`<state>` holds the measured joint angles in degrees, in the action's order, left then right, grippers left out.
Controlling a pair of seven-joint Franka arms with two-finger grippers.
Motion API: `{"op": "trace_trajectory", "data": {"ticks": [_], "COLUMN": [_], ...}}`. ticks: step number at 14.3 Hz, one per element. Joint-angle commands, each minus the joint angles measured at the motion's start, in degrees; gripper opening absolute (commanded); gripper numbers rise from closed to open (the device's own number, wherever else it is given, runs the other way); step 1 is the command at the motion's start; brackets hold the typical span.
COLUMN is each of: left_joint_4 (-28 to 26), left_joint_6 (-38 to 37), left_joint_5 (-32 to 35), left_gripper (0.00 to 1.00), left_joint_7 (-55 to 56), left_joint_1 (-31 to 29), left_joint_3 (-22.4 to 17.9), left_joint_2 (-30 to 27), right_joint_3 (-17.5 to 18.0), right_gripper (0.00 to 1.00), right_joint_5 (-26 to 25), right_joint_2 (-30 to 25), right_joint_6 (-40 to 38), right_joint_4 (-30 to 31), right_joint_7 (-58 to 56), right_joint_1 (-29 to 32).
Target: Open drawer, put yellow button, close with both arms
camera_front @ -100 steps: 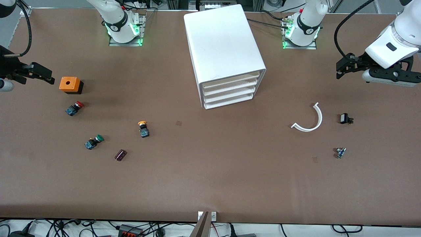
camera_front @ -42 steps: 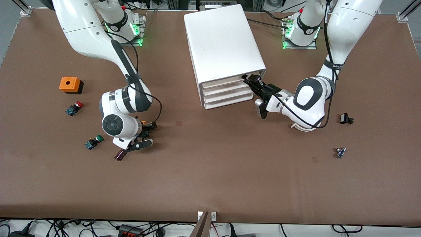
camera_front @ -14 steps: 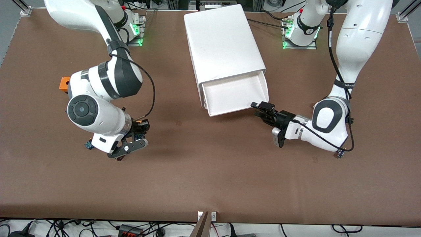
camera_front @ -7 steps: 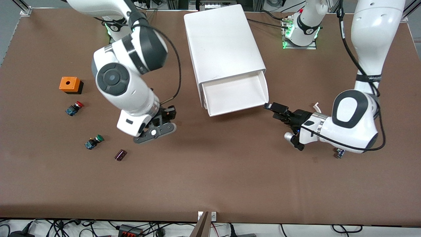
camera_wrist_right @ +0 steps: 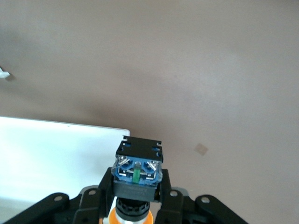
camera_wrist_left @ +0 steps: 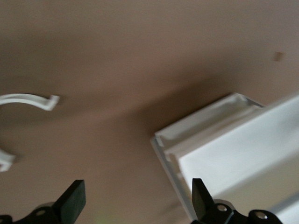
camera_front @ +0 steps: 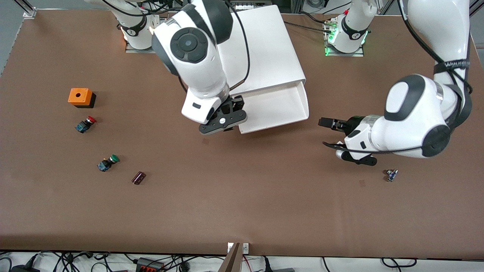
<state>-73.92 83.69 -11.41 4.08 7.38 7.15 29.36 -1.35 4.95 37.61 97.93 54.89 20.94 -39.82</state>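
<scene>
The white cabinet (camera_front: 257,45) stands mid-table with its top drawer (camera_front: 278,107) pulled out, and the drawer's inside shows empty. My right gripper (camera_front: 234,107) is shut on the yellow button (camera_wrist_right: 138,170). It holds the button blue base outward and orange cap toward the palm, in the air over the drawer's corner (camera_wrist_right: 56,149) at the right arm's end. The button is hidden in the front view. My left gripper (camera_front: 327,133) is open and empty, high over the table beside the drawer's front corner (camera_wrist_left: 210,121) at the left arm's end.
An orange box (camera_front: 80,96), a red-capped button (camera_front: 86,124), a green-capped button (camera_front: 107,163) and a dark cylinder (camera_front: 138,177) lie toward the right arm's end. A small part (camera_front: 391,175) lies near the left arm. A white curved strip (camera_wrist_left: 28,99) lies by the left gripper.
The drawer was pulled open. My right gripper has lifted the yellow button from the table to over the drawer's corner. My left gripper has drawn back from the drawer's front.
</scene>
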Motion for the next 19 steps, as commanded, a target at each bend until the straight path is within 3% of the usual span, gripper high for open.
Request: {"op": "trace_trajectory", "data": {"ticks": [1, 5, 10, 19], "left_joint_4": [4.22, 8.61, 8.09, 7.92], "left_joint_6": [-1.07, 0.50, 0.51, 0.51], "left_joint_5": [11.82, 12.28, 12.11, 12.11], "left_gripper": [1.00, 1.00, 1.00, 1.00], "left_joint_7": [1.81, 1.64, 1.99, 1.99], "left_joint_1": [2.20, 1.32, 0.35, 0.09], "left_joint_3": [-0.21, -1.17, -1.17, -1.08], "left_joint_2": [-0.71, 0.60, 0.61, 0.43], "right_joint_3": [0.38, 4.95, 5.04, 4.95], "right_gripper": [0.00, 0.00, 0.00, 0.00], "right_joint_5": [0.50, 0.41, 0.41, 0.15], "right_joint_2": [0.44, 1.76, 3.78, 7.12], "right_joint_6": [2.17, 6.74, 10.70, 9.48], "right_joint_4": [-0.83, -0.83, -0.83, -0.57], "right_joint_7": [5.07, 12.10, 12.37, 14.13], "right_joint_1": [-1.05, -1.40, -3.16, -6.15]}}
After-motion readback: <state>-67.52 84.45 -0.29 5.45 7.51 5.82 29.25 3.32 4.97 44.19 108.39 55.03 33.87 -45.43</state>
